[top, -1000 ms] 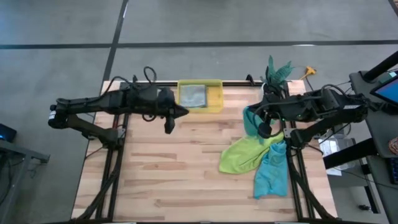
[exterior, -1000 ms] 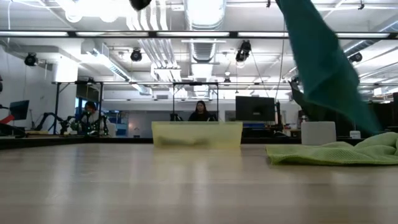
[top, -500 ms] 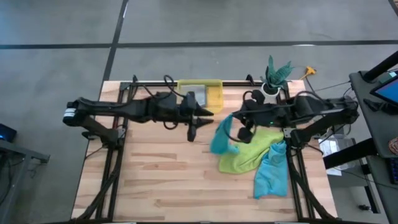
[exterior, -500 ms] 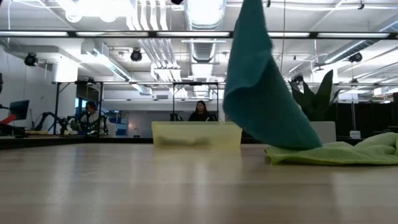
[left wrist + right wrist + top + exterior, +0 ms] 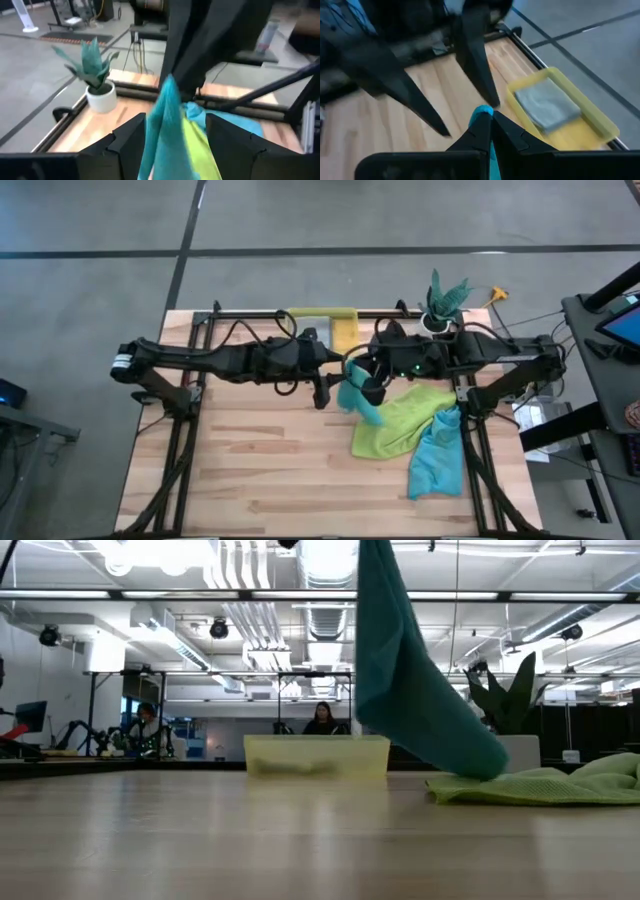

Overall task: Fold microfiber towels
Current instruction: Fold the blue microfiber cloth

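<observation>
My right gripper [image 5: 368, 388] is above the table's middle, shut on a teal towel [image 5: 352, 396] that hangs from it [image 5: 400, 670]. My left gripper [image 5: 332, 380] faces it from the left, open. Its fingers stand on either side of the hanging towel [image 5: 162, 125]; whether they touch it I cannot tell. A lime green towel [image 5: 400, 425] lies flat on the table's right half, and a second teal towel [image 5: 437, 462] lies crumpled by its near right side. A grey towel [image 5: 547, 105] lies folded in the yellow bin [image 5: 590, 112]. My right gripper pinches a top edge of the teal towel [image 5: 481, 112] between its two shut fingers, with a small tip of cloth poking out past them. The towel hangs slack below the fingers, and its low corner [image 5: 485, 762] reaches down to the lime green towel.
The yellow bin [image 5: 340, 330] stands at the far edge, partly under the arms. A potted plant [image 5: 440, 302] is at the far right corner. Bare wood [image 5: 260, 470] covers the table's left and near parts.
Both grippers have moved toward the table's middle and toward each other. My left gripper has opened as it came. My right gripper has carried the teal towel leftward off the pile, and the towel now hangs between my left gripper's fingers.
</observation>
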